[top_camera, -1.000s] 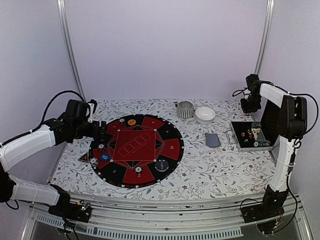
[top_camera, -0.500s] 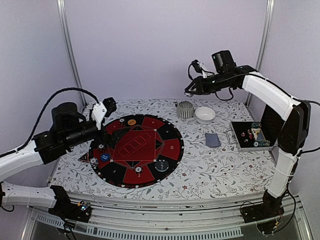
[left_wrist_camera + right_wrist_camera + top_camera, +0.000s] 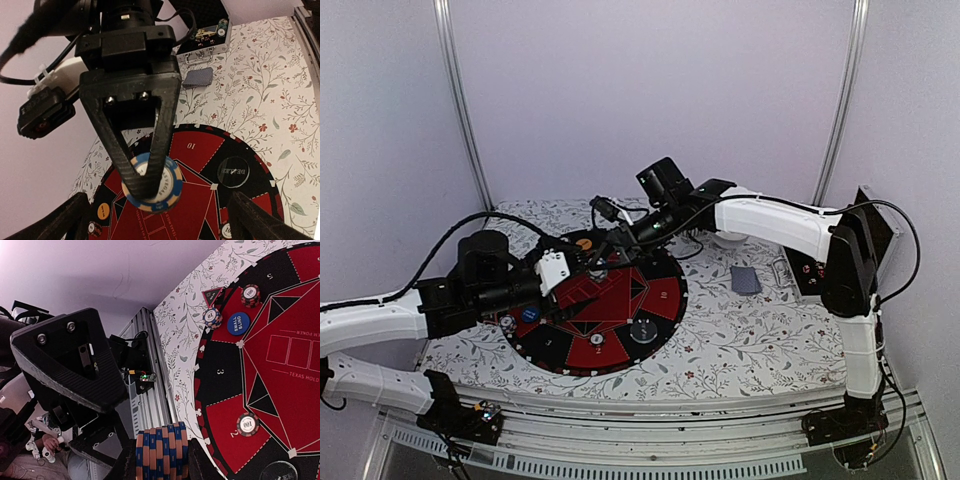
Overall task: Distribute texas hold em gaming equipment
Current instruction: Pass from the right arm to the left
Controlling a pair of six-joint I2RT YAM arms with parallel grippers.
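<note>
Right gripper [image 3: 148,184] was clamped on a chip stack [image 3: 162,450] with blue-and-orange edges, jaws narrow around it. The stack sat edge-on between the fingers. Couldn't tell whether it touched anything below.

Left gripper [image 3: 572,266] was spread wide with nothing in it, facing the right one tip to tip. They were close, but contact wasn't readable. The held stack hung just in front of the left jaws, over the round red-and-black mat [image 3: 660,300].

Under the right gripper was the mat's red centre panel. Past it, toward the left arm's side of the mat, lay the blue small-blind chip [image 3: 238,323]. Beside that were a white-faced chip [image 3: 212,316] and a dark chip marked 100 [image 3: 250,294].

Another 100 chip [image 3: 248,424] lay on a red segment nearer the table's front edge. The black dealer button [image 3: 232,171] was next along the rim. An orange chip [image 3: 583,243] lay on the far rim, just beside the right gripper in the top view.

Well behind the right gripper, off the mat on the floral table [image 3: 740,340], lay the card deck [image 3: 745,280], one pile with its grey-blue back up. Beyond it was an open metal case [image 3: 205,40] with chips inside, count unreadable.
</note>
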